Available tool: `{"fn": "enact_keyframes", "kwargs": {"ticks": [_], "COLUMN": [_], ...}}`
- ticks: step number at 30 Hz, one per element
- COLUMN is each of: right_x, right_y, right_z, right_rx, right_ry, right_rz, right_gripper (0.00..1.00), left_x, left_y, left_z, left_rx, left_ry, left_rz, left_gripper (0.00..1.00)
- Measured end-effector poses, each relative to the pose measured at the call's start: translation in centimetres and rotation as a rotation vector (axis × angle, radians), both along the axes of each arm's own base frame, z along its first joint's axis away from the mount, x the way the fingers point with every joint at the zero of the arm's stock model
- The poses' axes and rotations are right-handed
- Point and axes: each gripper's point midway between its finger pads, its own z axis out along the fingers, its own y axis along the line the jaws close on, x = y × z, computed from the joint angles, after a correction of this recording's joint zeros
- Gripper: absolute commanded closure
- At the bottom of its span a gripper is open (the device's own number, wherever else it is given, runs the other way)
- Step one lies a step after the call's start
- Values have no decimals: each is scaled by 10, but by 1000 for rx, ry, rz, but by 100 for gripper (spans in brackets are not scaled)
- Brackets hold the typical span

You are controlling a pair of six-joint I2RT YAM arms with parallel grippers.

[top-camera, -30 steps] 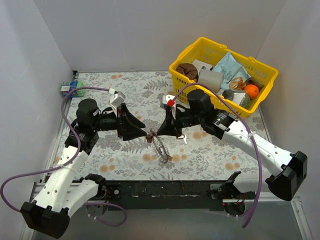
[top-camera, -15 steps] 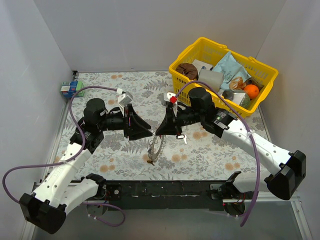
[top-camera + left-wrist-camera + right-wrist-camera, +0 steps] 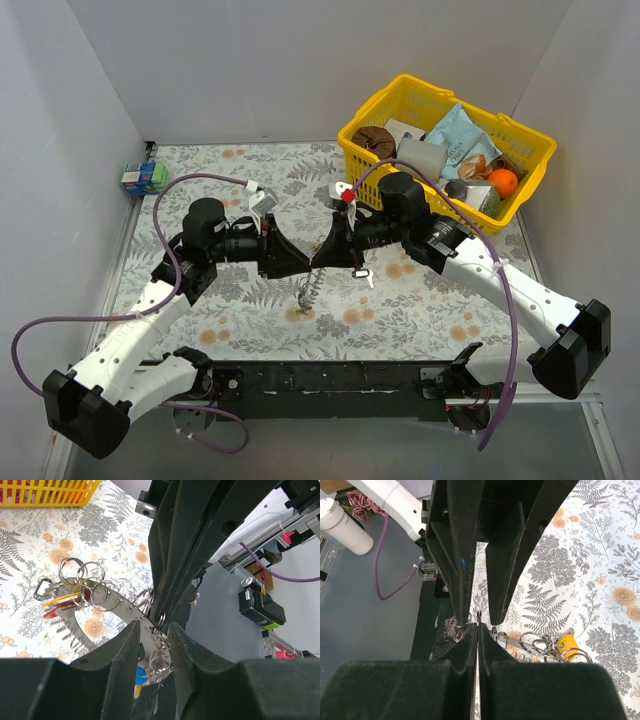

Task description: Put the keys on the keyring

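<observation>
The keyring point(image 3: 308, 292) hangs between my two grippers above the table's middle. My right gripper point(image 3: 318, 264) is shut on its thin upper edge; in the right wrist view point(image 3: 477, 626) the jaws are pressed together on the metal. My left gripper point(image 3: 300, 263) faces it, open, with one finger on each side of the ring point(image 3: 117, 602) and a gap showing in the left wrist view point(image 3: 154, 630). Several small split rings and keys hang on the ring: yellow and red heads point(image 3: 57, 605), a blue head point(image 3: 140, 675), and a yellow head point(image 3: 565, 643).
A small silver key-like item point(image 3: 364, 276) lies on the floral table just right of the grippers. A yellow basket point(image 3: 400, 90) full of groceries stands at the back right and shows in the left wrist view point(image 3: 45, 492). A small green-blue box point(image 3: 142, 177) sits at the back left.
My left arm has moved right until its fingers meet the right gripper. The keyring has swung from slanting out to the lower right to hanging down and slightly left.
</observation>
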Motion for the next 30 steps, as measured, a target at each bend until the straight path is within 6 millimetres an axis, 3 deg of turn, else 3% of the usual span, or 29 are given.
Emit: {"fn": "enact_keyframes", "kwargs": {"ticks": [9, 16, 17, 19, 20, 22, 23, 26, 30], "right_x": [3, 5, 5, 5, 6, 7, 8, 11, 13], "right_y": [-2, -3, -3, -4, -3, -1, 0, 1, -7], "right_z": [-4, -5, -5, -5, -4, -1, 2, 5, 2], "right_rx": [-5, -10, -11, -10, -8, 3, 15, 57, 97], "right_ry": [13, 30, 34, 38, 39, 45, 43, 43, 71], "right_rz": [-11, -21, -23, -26, -29, -38, -42, -63, -102], "right_gripper": [99, 97, 86, 72, 59, 46, 34, 23, 18], "left_x": [1, 0, 0, 0, 0, -1, -2, -5, -6], "left_y": [-5, -6, -6, -6, -6, -5, -5, -3, -3], "left_z": [-9, -9, -9, -9, -8, -10, -10, -9, -4], "left_rx": [17, 19, 19, 14, 7, -3, -14, -44, -79], "left_ry": [11, 1, 1, -6, -12, -16, -26, -41, -60], "left_rz": [-12, -15, -13, -9, -2, 10, 15, 31, 41], "left_gripper": [100, 100, 100, 100, 100, 100, 100, 100, 100]}}
